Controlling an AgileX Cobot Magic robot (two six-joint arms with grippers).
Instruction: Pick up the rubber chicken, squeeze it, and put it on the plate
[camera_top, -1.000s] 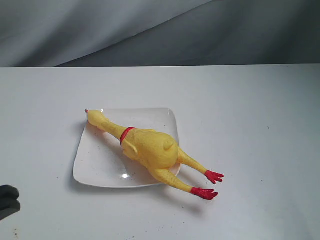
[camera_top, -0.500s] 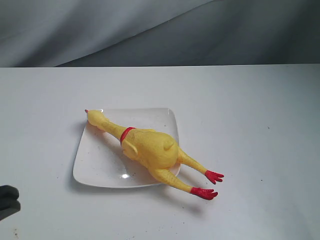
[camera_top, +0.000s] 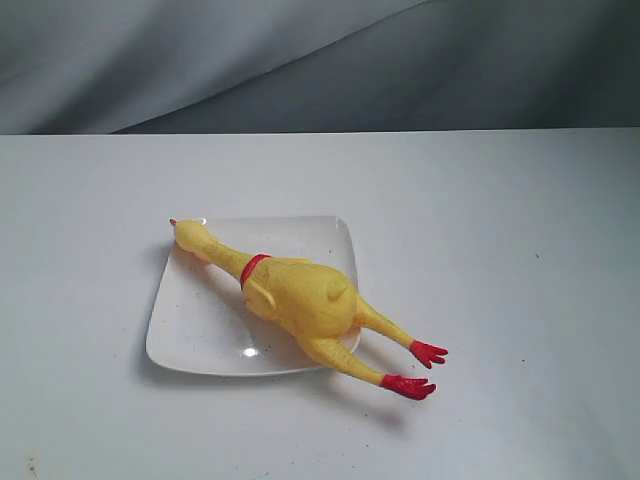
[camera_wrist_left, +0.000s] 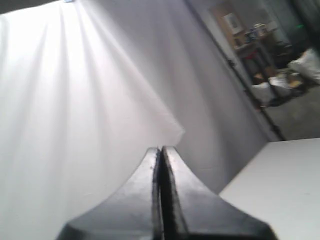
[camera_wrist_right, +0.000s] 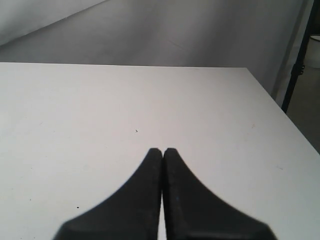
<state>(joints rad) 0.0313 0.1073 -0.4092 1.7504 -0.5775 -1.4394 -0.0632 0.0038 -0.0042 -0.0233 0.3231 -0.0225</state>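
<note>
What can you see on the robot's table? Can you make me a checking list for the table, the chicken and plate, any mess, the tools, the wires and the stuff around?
Surface: white table, flat and matte.
Job's things: rubber chicken lies slantwise on the plate, with its head at a far corner and its red feet sticking out past the near edge.
Clutter: only tiny dark specks on the table.
Tools: left tool shut, empty, facing the curtain; right tool shut, empty, over bare table. Neither shows in the exterior view.
Cables: nothing seen.
Surroundings: grey curtain behind the table; blurry shelves and a dark pole off to the sides.
</note>
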